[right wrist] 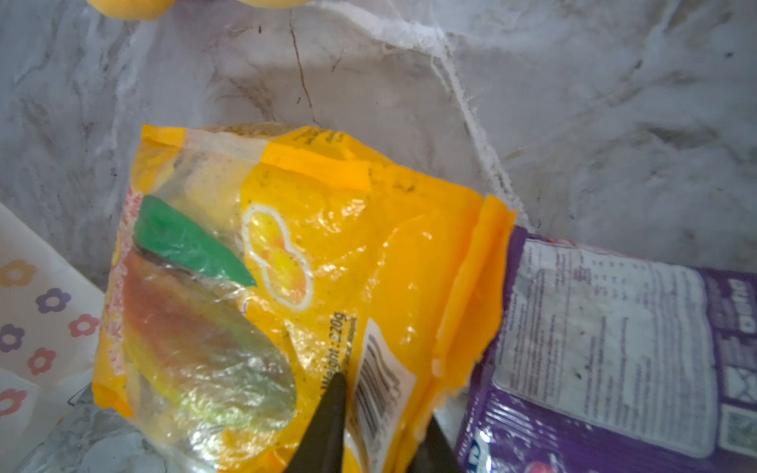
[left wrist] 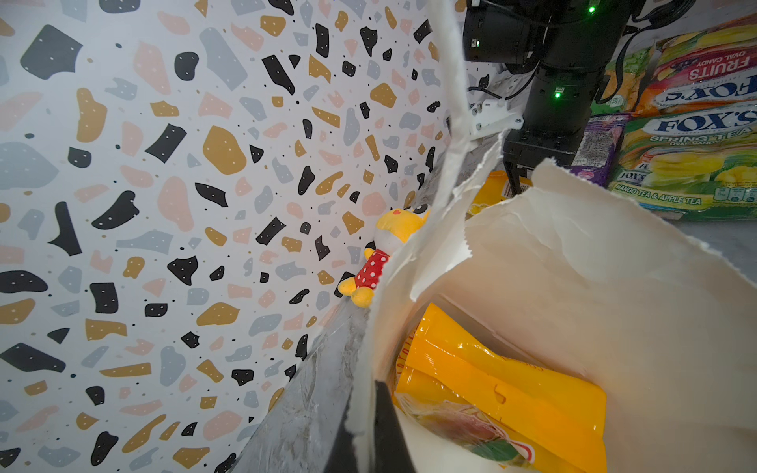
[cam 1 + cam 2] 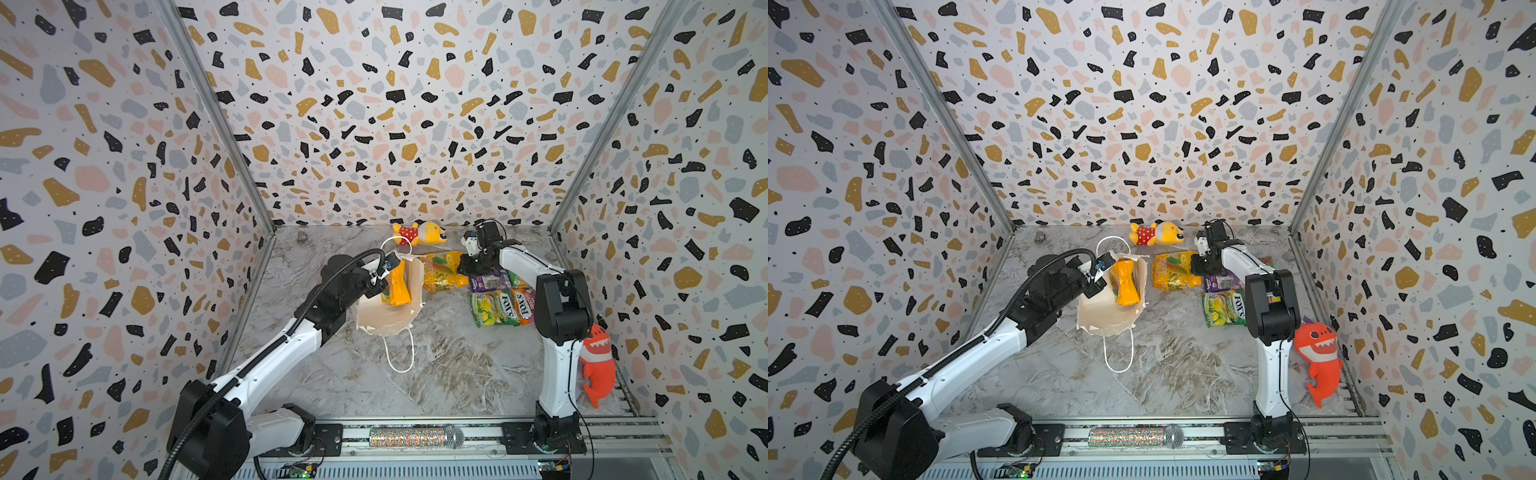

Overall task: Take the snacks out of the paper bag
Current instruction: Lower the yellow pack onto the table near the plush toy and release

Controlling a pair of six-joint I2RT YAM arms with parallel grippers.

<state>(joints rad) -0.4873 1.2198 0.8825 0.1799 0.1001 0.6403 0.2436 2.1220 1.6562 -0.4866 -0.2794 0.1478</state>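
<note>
Microphone [image 3: 415, 437] foremost; unpacking nearly done, I'd judge.
Five packets [image 3: 496, 307] out, one orange packet [image 3: 397, 286] inside paper bag [image 3: 386, 320]; left gripper [image 3: 377, 281] clamps its rim, right gripper [image 3: 466, 266] hold unclear.

matt paper bag [image 3: 386, 318], glossy plastic snacks [image 3: 494, 309]; perhaps vinyl tabletop [image 3: 457, 374]

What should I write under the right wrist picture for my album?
Right gripper straddling an orange-yellow packet on the marble table, between the purple packet and paper bag.
</note>
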